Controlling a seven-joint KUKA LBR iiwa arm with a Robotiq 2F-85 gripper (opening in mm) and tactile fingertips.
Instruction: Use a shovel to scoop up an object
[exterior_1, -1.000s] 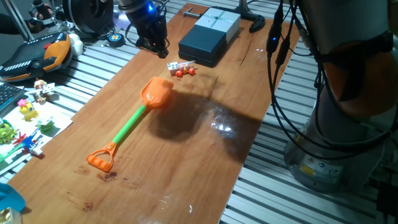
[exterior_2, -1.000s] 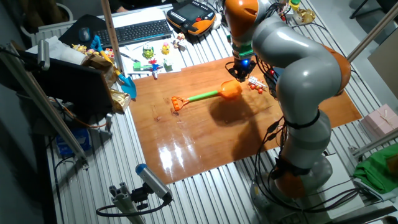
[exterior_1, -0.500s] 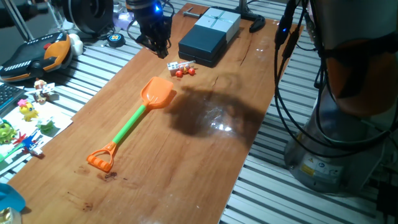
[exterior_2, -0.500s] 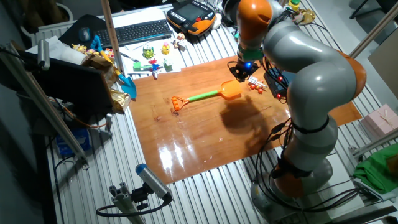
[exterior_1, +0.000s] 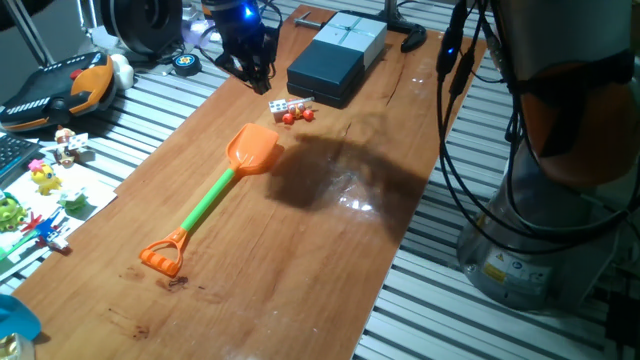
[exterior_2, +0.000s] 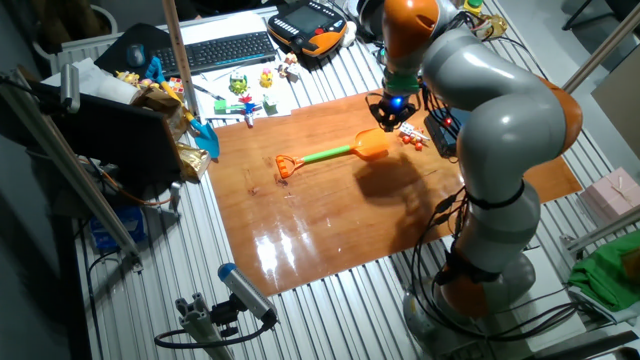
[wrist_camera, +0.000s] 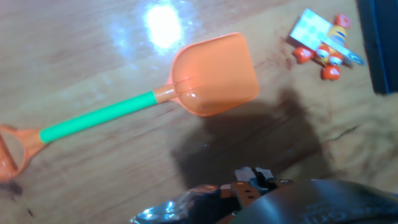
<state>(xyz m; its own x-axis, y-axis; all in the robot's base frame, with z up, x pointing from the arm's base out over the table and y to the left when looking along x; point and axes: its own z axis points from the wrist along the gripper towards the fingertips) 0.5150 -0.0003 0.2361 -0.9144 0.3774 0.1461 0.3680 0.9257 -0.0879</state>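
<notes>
Shovel (exterior_1: 215, 195) flat on table (exterior_1: 300, 250), blade near die (exterior_1: 279, 105); gripper (exterior_1: 250, 70) raised beyond both, holding nothing, fully shut.

**Arm pose**

Arm is reaching across toward the table's far edge, wrist pointing down. Gripper (exterior_1: 247, 68) is hanging above the tabletop near that edge, touching nothing, holding nothing. The jaws are shut. Blue wrist light is glowing.

Wooden table (exterior_1: 300, 250) with shovel (exterior_1: 215, 195), die (exterior_1: 278, 105), dark box (exterior_1: 335, 55).
</notes>
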